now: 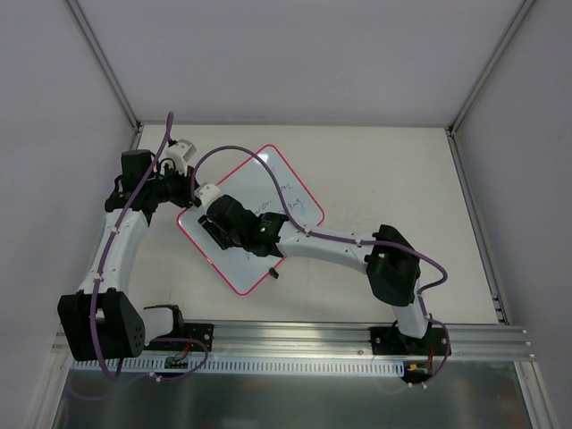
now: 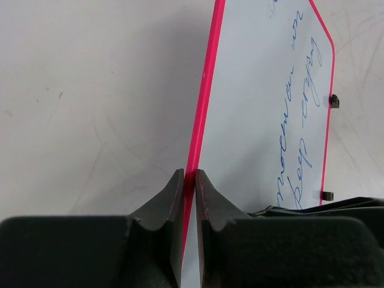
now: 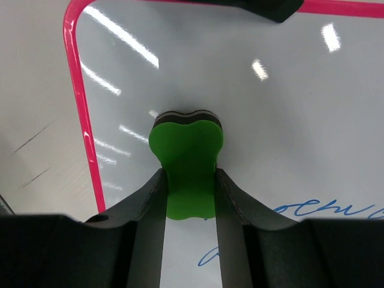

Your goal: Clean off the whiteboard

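The whiteboard (image 1: pixel 268 192), white with a pink-red rim, lies tilted on the table left of centre. Blue handwriting (image 1: pixel 288 201) covers its right half; it also shows in the left wrist view (image 2: pixel 294 132) and the right wrist view (image 3: pixel 312 211). Two black clips (image 2: pixel 334 101) sit on one edge. My left gripper (image 2: pixel 189 175) is shut on the board's pink rim (image 2: pixel 204 102) at its left edge (image 1: pixel 185 198). My right gripper (image 3: pixel 189 180) is shut on the green eraser (image 3: pixel 187 162), which rests on the board near its left corner (image 1: pixel 214 231).
The white table (image 1: pixel 393 170) stretches to the right of the board. A metal rail (image 1: pixel 313 344) runs along the near edge by both arm bases. Grey walls enclose the back and sides.
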Controlling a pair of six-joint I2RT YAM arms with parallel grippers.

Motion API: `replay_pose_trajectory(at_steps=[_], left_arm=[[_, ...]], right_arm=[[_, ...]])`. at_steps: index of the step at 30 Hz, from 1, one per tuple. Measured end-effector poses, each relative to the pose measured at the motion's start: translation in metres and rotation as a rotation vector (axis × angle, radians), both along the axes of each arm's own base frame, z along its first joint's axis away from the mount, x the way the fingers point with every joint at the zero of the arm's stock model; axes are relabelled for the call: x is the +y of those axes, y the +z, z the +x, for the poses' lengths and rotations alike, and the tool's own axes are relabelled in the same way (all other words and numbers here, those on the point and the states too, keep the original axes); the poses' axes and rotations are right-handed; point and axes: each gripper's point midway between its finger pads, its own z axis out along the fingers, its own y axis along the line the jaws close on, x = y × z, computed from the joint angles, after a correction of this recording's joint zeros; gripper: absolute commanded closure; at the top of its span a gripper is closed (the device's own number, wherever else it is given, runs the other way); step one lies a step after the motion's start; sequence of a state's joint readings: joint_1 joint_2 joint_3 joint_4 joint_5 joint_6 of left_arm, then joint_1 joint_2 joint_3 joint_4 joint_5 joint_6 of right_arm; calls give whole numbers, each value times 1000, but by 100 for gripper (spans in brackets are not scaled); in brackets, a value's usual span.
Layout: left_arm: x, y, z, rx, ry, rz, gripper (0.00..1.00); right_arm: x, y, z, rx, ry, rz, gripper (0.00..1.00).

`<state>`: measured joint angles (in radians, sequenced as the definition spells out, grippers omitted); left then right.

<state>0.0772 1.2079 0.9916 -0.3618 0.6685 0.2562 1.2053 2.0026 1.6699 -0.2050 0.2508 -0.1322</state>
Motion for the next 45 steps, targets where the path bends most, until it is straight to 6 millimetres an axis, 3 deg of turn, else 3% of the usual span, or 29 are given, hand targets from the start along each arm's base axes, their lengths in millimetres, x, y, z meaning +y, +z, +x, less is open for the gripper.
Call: replay_pose_trajectory(at_steps=[5, 9, 15, 19, 22, 28, 37, 45], left_arm=[[-2, 2, 2, -16, -7, 1, 100], [-1, 2, 4, -19, 0, 11, 100], [-2, 2, 4, -24, -5, 15, 100], [-6, 4, 2, -37, -23, 21, 100], [-10, 6, -1, -46, -40, 23, 100], [-16, 8, -4, -53, -67, 16, 100], [-18, 9, -7, -68, -88, 27, 100], [-17, 8, -13, -92, -105, 50, 100]], right_arm=[[-6, 3, 12, -35, -55, -9, 100], [-22, 8, 41, -39, -149, 5, 100], [-80, 20, 122, -38, -371, 41, 100], [-121, 16, 163, -22, -504, 50, 100], [-148, 2, 179, 12, -594, 49, 100], [-182, -25, 189, 74, -709, 40, 100], [-179, -21, 186, 88, -669, 26, 100], [-119, 20, 167, 102, -423, 112, 100]])
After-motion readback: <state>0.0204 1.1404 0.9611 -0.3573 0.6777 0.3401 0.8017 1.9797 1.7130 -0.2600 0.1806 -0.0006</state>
